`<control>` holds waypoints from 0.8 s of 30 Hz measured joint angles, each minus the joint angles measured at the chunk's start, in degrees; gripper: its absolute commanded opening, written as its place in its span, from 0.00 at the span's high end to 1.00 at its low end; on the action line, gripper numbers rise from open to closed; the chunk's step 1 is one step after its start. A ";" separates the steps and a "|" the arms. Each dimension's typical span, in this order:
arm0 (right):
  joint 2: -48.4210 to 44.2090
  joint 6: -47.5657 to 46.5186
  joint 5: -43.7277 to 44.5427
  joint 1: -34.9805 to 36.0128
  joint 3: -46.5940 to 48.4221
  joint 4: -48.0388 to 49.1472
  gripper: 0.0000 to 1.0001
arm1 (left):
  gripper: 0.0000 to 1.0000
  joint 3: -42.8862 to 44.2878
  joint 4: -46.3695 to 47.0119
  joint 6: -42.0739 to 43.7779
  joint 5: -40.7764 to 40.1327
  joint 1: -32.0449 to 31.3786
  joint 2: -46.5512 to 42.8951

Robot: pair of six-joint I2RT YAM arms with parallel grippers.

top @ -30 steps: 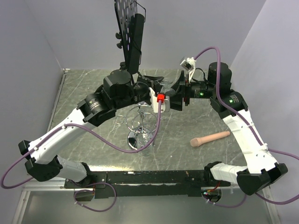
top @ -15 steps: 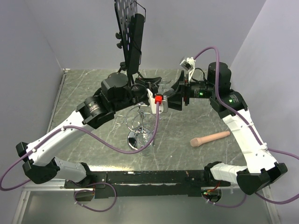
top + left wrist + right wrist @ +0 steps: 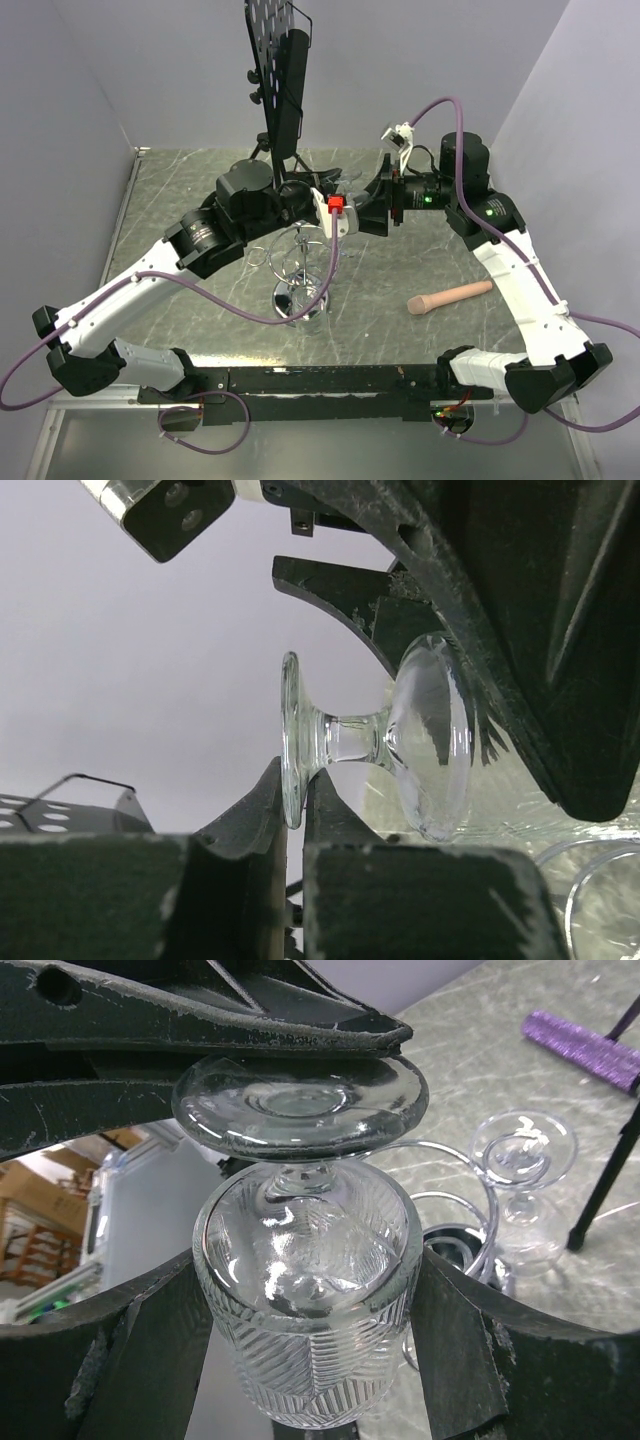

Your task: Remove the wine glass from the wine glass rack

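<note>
The wine glass is held upside down above the table, between both grippers and behind the top of the chrome wine glass rack. My left gripper is shut on the rim of the glass's round foot. My right gripper is shut on the ribbed bowl, with a finger pressed against each side. In the top view the left gripper and right gripper meet tip to tip. The rack's wire loops lie below the glass.
A second glass hangs on the rack. A black perforated music stand rises at the back. A wooden pestle lies on the marble table to the right. Grey walls close in on three sides.
Both grippers have shifted slightly down with the glass held between them. The rack has not moved.
</note>
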 measured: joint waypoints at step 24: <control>1.49 4.96 0.76 -0.02 -0.09 -1.79 0.27 | 0.99 0.63 -3.50 -14.05 1.92 3.37 1.22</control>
